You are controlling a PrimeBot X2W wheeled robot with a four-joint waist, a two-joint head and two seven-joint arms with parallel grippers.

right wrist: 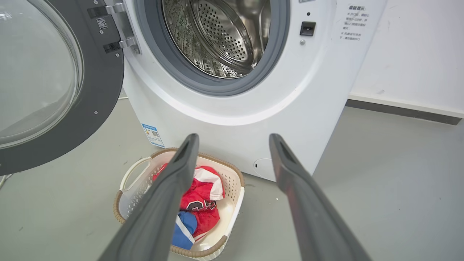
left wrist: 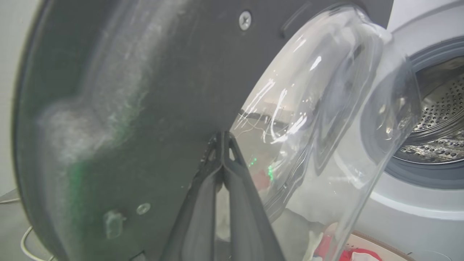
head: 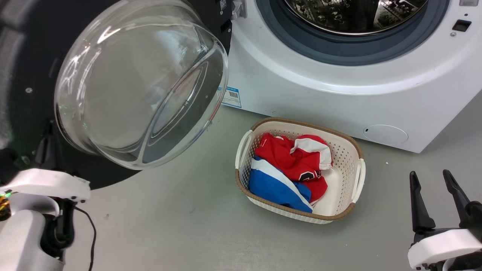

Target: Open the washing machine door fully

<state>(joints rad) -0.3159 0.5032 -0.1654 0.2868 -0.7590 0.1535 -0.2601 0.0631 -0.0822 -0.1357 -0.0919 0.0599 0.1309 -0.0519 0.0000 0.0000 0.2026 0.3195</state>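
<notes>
The washing machine door (head: 22,56) stands swung out to the left of the white machine (head: 301,86), its clear glass bowl (head: 143,82) bulging toward me. The steel drum (right wrist: 224,36) lies exposed behind its grey rubber ring. In the left wrist view my left gripper (left wrist: 222,137) is shut, its tips touching the door's black inner face (left wrist: 145,90) beside the bowl (left wrist: 326,108), with nothing between them. Its white wrist (head: 45,184) sits at the lower left below the door. My right gripper (head: 433,178) hangs open over the floor at the lower right, well apart from the door (right wrist: 98,83).
A cream laundry basket (head: 340,150) with red, white and blue clothes (head: 290,165) stands on the grey floor in front of the machine, to the left of my right gripper (right wrist: 233,139). A thin black cable (head: 92,233) trails by the left arm. A white wall (right wrist: 409,54) runs to the machine's right.
</notes>
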